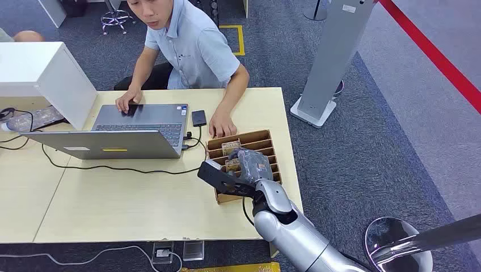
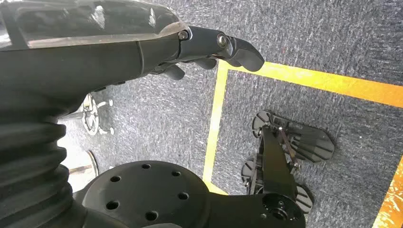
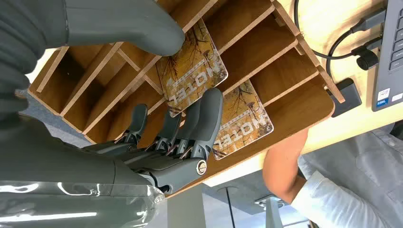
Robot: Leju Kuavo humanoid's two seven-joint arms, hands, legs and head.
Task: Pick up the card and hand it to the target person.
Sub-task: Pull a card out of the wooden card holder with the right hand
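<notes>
A wooden slotted card holder (image 1: 268, 137) stands on the table's right end, with two brown "HOTEL" cards in its slots. My right hand (image 1: 252, 164) reaches into it from above. In the right wrist view its thumb (image 3: 138, 28) is on one side of the nearer card (image 3: 195, 71) and its fingers (image 3: 209, 109) are on the other, still apart, so the card is not yet pinched and still standing in its slot. The second card (image 3: 244, 118) stands two slots further on. The person (image 1: 193, 51) sits across the table, one hand (image 1: 221, 124) resting beside the holder. My left hand (image 2: 218, 45) hangs over the floor, holding nothing.
An open laptop (image 1: 136, 127) with cables lies left of the holder, and a small black device (image 1: 199, 118) sits between them. A white box (image 1: 39, 73) occupies the table's far left. A grey pillar base (image 1: 315, 110) stands on the carpet to the right.
</notes>
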